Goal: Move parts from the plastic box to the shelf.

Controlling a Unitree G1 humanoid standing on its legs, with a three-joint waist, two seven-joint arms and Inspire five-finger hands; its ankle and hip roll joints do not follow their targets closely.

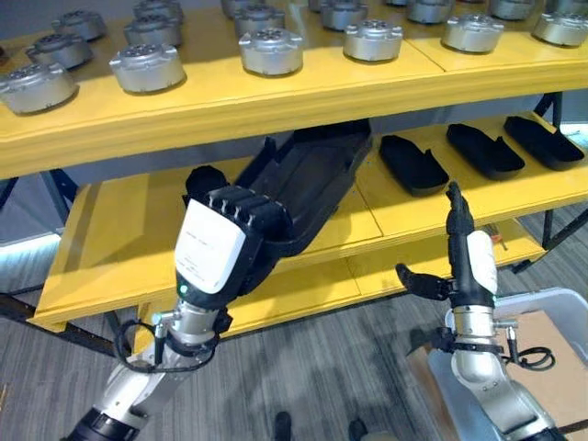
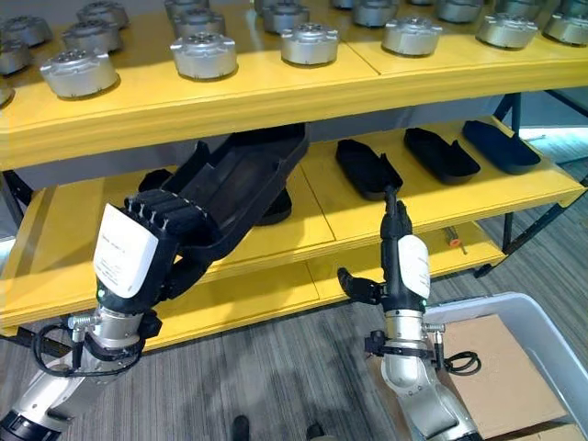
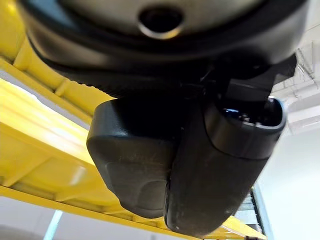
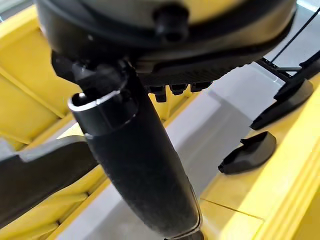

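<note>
Yellow shelf unit, loaded on two tiers.
The upper shelf board (image 1: 276,96) carries rows of round silver metal parts (image 1: 271,50). On the middle shelf board (image 1: 138,248) three flat black moulded parts (image 1: 413,163) lie side by side toward the right, well apart from a long black tray-shaped part (image 1: 308,188) whose far end is held up above the board. Grey striped floor (image 1: 322,367) lies below.

- A long black tray-shaped part (image 1: 308,184) is held in the curled fingers of the left hand (image 1: 216,248). It is tilted, and its far end reaches under the top board, above the middle level of the yellow shelf (image 1: 119,239).
- Three smaller black parts (image 1: 413,163) lie flat in a row on the middle level, apart from each other.
- The grey plastic box (image 1: 560,303) stands on the floor, low on the right.
</note>
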